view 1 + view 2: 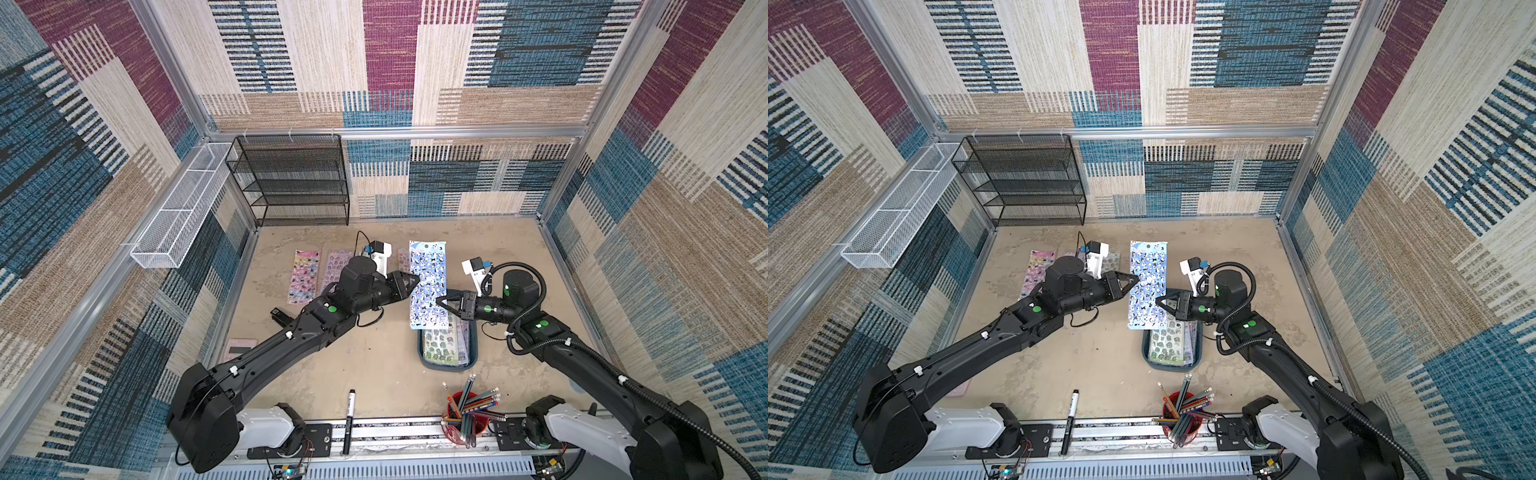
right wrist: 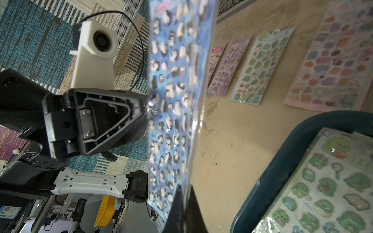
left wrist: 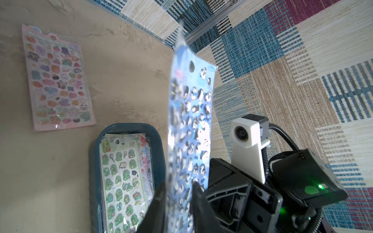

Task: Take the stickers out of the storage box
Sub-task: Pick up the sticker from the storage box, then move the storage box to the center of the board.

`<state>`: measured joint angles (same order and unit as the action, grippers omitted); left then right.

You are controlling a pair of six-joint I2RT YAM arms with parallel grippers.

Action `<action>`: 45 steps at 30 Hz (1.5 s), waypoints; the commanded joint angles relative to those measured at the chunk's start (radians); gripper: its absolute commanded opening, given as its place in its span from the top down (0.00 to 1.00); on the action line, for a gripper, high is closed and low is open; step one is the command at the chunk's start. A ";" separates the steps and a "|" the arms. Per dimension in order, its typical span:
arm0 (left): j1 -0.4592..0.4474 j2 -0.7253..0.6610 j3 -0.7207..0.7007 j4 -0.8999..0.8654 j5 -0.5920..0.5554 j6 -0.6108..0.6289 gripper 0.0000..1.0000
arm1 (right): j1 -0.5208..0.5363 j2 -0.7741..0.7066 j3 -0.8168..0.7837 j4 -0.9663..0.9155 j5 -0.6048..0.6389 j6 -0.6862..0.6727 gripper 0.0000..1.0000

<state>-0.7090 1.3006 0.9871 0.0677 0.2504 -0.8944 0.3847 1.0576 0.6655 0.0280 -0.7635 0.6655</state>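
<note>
Right tool (image 2: 184, 190) clamped on blue penguin sheet (image 1: 428, 274) | left tool (image 3: 177, 196) parted around its edge | storage box (image 3: 94, 161): green sheet (image 3: 121, 181) on top reads "3D"

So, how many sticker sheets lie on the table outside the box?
4, in a far row: pink sheet, lilac sheet, green sheet, multicolour sheet. Others may be hidden.

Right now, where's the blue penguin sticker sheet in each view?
Top view: penguin sheet mid-table, pinched by the right end effector.
Top view: same spot, over the storage box far end.
Left wrist: picture centre, seen nearly edge-on.
Right wrist: picture centre.
Shared landmark: that box, green sheet on top.
</note>
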 commanded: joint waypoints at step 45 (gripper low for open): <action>-0.016 -0.025 0.000 -0.340 -0.184 0.139 0.42 | -0.129 0.209 0.294 -0.378 0.420 -0.330 1.00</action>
<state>-0.7139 1.2716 0.9981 -0.3172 0.0628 -0.7170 0.2562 1.2564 0.9546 -0.3893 -0.3157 0.3321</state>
